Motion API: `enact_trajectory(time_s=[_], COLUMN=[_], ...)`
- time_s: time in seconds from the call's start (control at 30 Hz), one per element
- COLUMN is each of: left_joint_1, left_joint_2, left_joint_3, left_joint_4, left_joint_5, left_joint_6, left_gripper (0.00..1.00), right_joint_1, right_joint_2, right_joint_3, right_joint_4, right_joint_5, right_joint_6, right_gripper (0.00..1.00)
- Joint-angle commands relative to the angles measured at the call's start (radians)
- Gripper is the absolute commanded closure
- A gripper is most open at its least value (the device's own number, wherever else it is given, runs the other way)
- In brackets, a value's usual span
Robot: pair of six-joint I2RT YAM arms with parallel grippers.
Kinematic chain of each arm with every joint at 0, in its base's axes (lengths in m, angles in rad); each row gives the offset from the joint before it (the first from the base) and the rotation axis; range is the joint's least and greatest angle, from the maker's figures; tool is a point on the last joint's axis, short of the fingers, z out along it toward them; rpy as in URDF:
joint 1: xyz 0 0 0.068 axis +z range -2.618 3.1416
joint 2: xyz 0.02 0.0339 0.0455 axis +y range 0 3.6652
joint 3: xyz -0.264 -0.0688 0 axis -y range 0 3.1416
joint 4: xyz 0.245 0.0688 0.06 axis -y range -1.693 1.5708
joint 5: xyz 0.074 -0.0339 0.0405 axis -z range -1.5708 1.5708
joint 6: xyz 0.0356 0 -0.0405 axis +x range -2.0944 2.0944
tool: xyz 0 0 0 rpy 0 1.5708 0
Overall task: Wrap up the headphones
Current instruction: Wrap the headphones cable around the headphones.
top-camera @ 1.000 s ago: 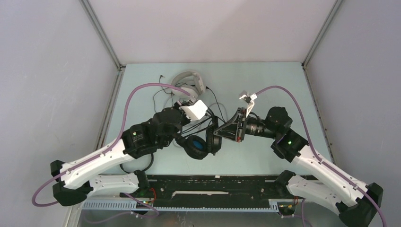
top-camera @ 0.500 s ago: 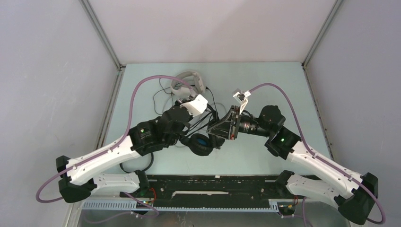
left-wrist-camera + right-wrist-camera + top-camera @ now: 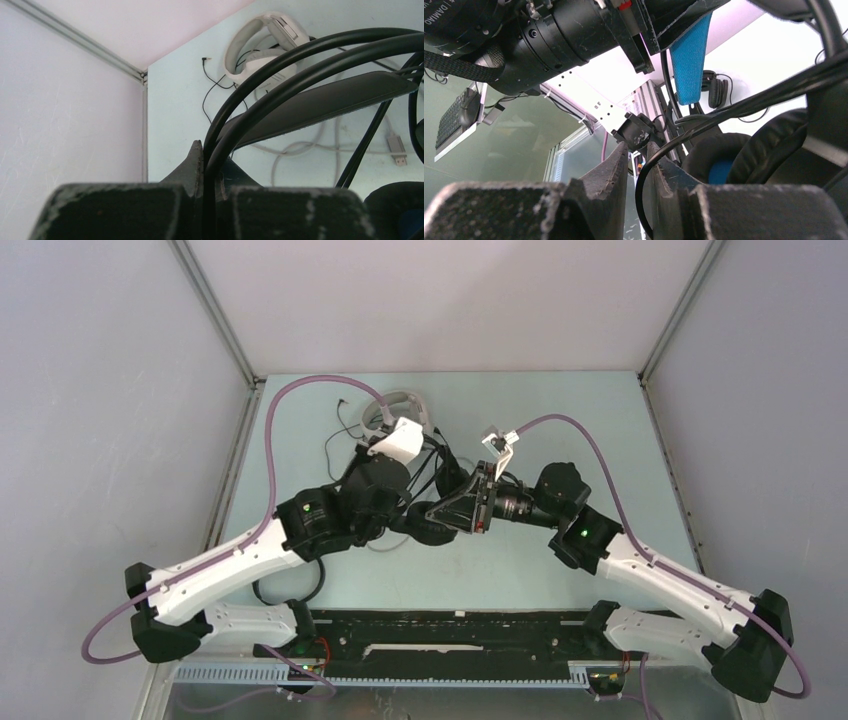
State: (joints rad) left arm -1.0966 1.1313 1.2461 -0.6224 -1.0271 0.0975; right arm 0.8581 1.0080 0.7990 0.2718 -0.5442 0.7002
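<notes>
**Both grippers on the black headphones' cable at mid-table**

The two arms meet over the middle of the table (image 3: pixel 560 570), and the black headphones (image 3: pixel 425 525) sit between them, partly hidden by the wrists. In the right wrist view one padded ear cup (image 3: pixel 724 160) shows blue inside, and the blue underside of the headband (image 3: pixel 689 60) hangs above it.

The left gripper (image 3: pixel 209 172) is clenched on the black cable (image 3: pixel 280 65). Two strands of it drop side by side into the slit between the fingers, then arch up and away to the right over the flat dark headband (image 3: pixel 320 105).

The right gripper (image 3: pixel 638 150) has its jaws a little apart. A loop of the same black cable runs down through the gap, close against one finger (the other finger does not seem to touch it), so it is not pinched.

The white headphones (image 3: pixel 400 405) lie at the far side of the table, just beyond the left wrist. Their grey cable (image 3: pixel 300 147) curls loosely on the surface and ends in a grey plug (image 3: pixel 397 150). A thin black cable (image 3: pixel 206 95) with a small jack at its end trails to their left. Past the blue band, the right wrist view shows another pair of black headphones (image 3: pixel 716 90) with a thin lead; whether it touches the other pairs cannot be told
</notes>
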Motion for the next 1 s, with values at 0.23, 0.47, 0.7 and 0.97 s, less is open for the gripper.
enact_trajectory(time_s=[0.23, 0.47, 0.7, 0.97], left_joint_1=[0.06, 0.108, 0.132, 0.145], left_joint_2=[-0.01, -0.03, -0.07, -0.073], left_joint_3=[0.122, 0.114, 0.081, 0.062], left_joint_4=[0.02, -0.01, 0.051, 0.172], left_joint_5=[-0.165, -0.071, -0.068, -0.159], left_joint_6=[-0.283, -0.425, -0.425, -0.215], left_gripper=[1.0, 1.0, 1.0, 1.0], right_joint_1=[0.072, 0.115, 0.162, 0.162], right_joint_2=[0.057, 0.117, 0.143, 0.087], right_joint_3=[0.088, 0.114, 0.14, 0.167], right_joint_4=[0.074, 0.104, 0.081, -0.051], right_joint_5=[-0.012, 0.02, 0.06, 0.179], right_joint_6=[-0.06, -0.089, -0.166, -0.244], right_gripper=[0.73, 0.73, 0.75, 0.96])
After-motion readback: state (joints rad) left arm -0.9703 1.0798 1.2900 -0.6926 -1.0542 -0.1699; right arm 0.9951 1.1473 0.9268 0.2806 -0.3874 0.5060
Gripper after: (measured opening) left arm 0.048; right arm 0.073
